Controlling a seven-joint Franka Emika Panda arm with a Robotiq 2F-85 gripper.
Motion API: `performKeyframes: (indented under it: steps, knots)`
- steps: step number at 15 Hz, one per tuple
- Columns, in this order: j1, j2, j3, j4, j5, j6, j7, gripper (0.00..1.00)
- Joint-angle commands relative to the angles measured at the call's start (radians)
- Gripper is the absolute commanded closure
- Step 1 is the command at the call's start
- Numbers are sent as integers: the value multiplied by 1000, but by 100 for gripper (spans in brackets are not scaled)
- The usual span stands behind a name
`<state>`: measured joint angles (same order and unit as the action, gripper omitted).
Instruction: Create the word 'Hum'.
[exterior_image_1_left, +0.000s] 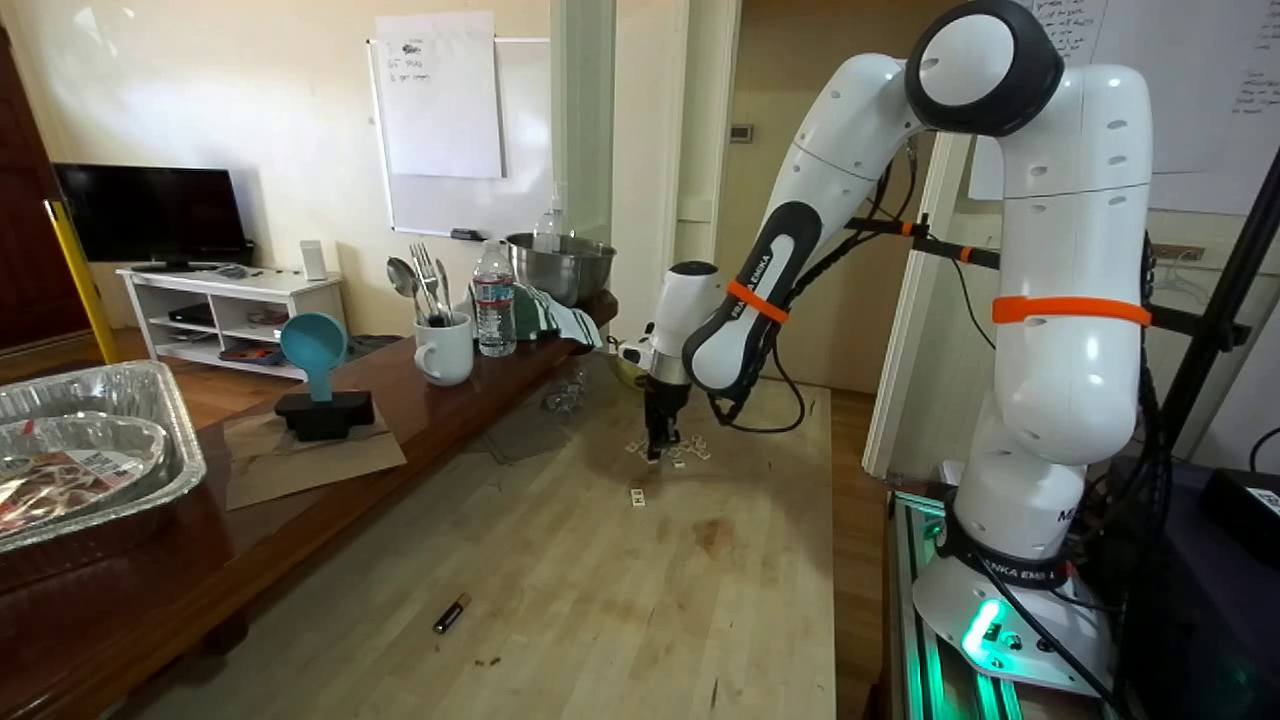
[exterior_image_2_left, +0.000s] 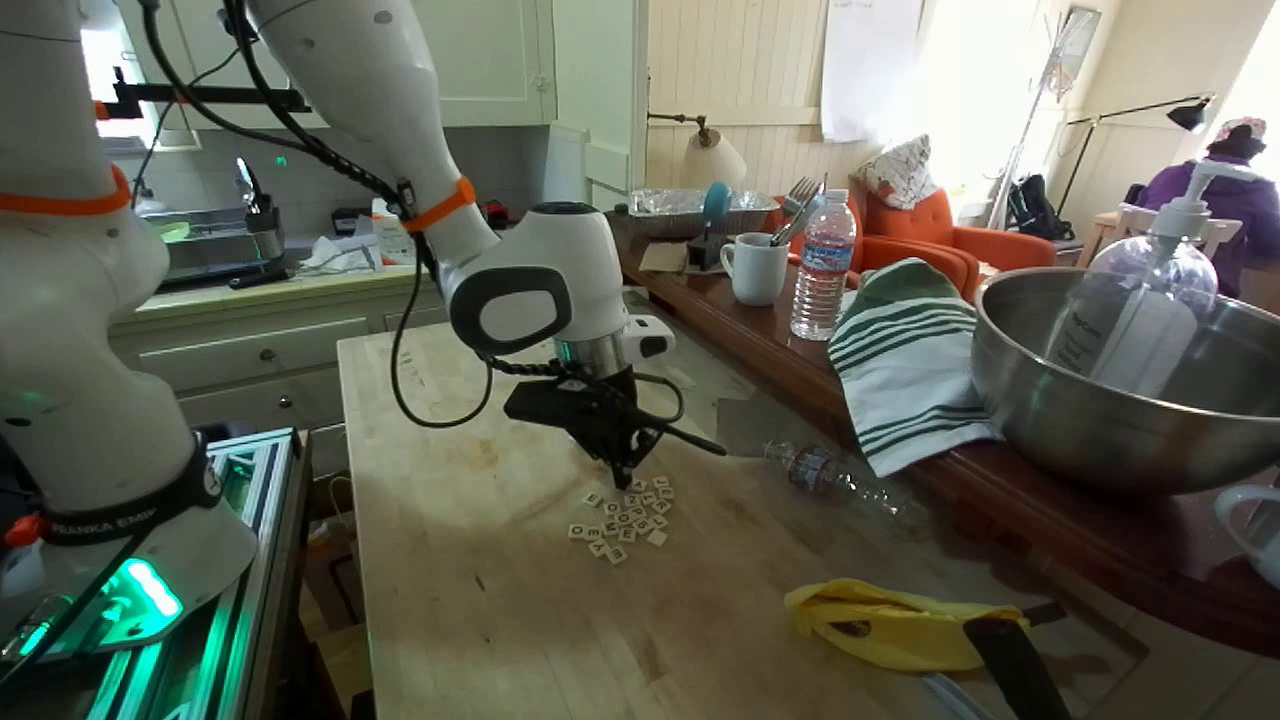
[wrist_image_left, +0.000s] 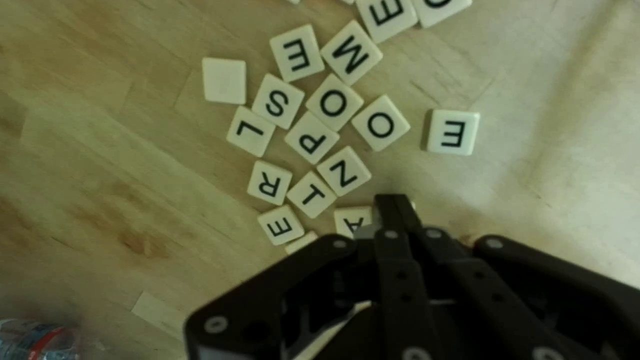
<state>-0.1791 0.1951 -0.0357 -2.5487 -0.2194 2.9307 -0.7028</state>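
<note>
Letter tiles (wrist_image_left: 334, 102) lie in a loose jumble on the worktop (exterior_image_2_left: 480, 610), and the word looks unfinished. A pair of tiles (exterior_image_1_left: 638, 497), set side by side and apart from the jumble in an exterior view, is probably the opening of 'Hum'. Its letters are too small to read surely, yet no H or U shows among the readable faces in the wrist view, which fits that guess. On that reading only the third letter is left: an M tile (wrist_image_left: 351, 52) sits close among its neighbours, not yet placed. The end effector (exterior_image_2_left: 622, 478) is low at the edge of the jumble, covering part of an A tile (wrist_image_left: 351, 216) in the wrist view. Its fingers look together; whether a tile is pinched between them I cannot tell. Bringing an M to the end of the pair should complete the word.
</note>
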Motion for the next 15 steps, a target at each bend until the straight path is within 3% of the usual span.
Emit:
performKeyframes:
  steps: [1,6,9,15]
  knots:
    - [-29,44,49,31,64,-20,-59,100]
    - [-32,44,103,55,199,-108,-30,100]
    - [12,32,68,65,222,-166,122,100]
    - [29,9,40,40,245,-142,410,100]
